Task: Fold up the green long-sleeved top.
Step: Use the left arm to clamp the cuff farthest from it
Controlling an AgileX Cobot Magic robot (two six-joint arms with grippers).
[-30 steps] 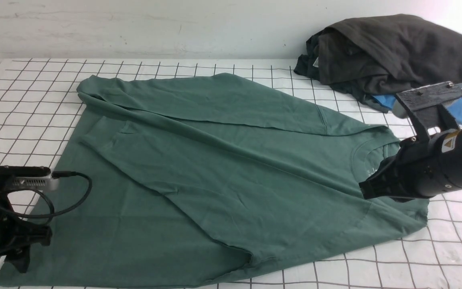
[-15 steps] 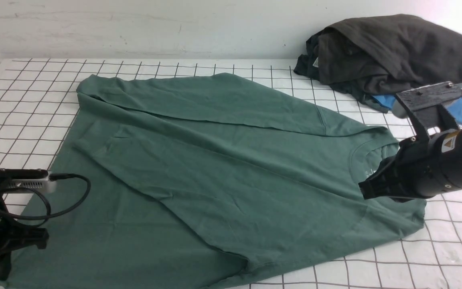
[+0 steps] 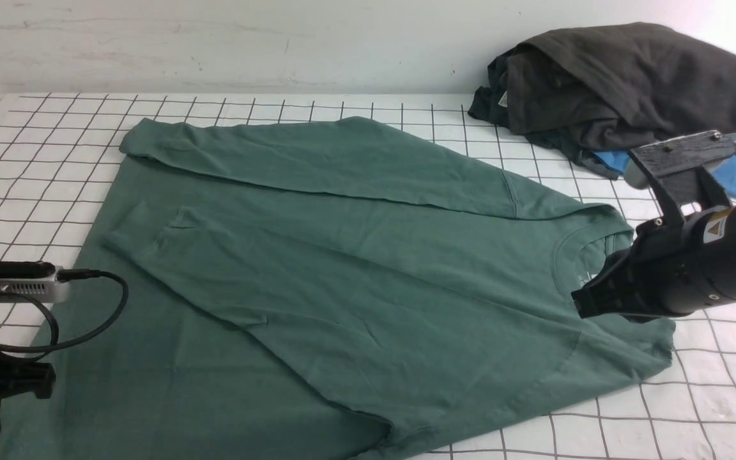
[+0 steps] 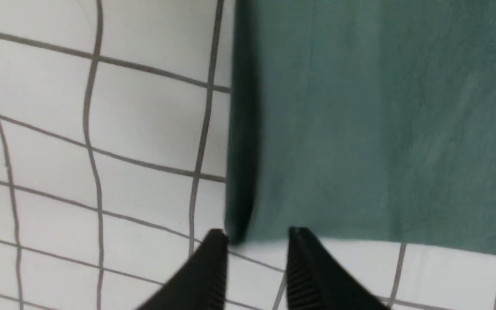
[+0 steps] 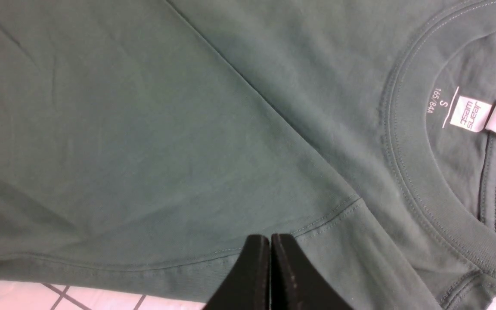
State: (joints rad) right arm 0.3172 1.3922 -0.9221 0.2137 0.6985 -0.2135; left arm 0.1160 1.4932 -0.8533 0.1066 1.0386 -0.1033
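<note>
Two hands flank the green long-sleeved top (image 3: 342, 255) spread on the desk (image 3: 42, 147) — right hand (image 5: 269, 239) closed, empty, near the collar (image 5: 407, 142), hovering above it, left hand (image 4: 254, 237) parted at a hem corner (image 4: 239, 228), having just released it.

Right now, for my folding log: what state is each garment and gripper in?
Muted green cotton long-sleeved top: flat, both sleeves folded across body.
Dark grey-brown garments: crumpled heap.
Bright blue garment: mostly buried beneath.
Left gripper: open, at top's corner.
Right gripper: shut, over top's shoulder.
</note>
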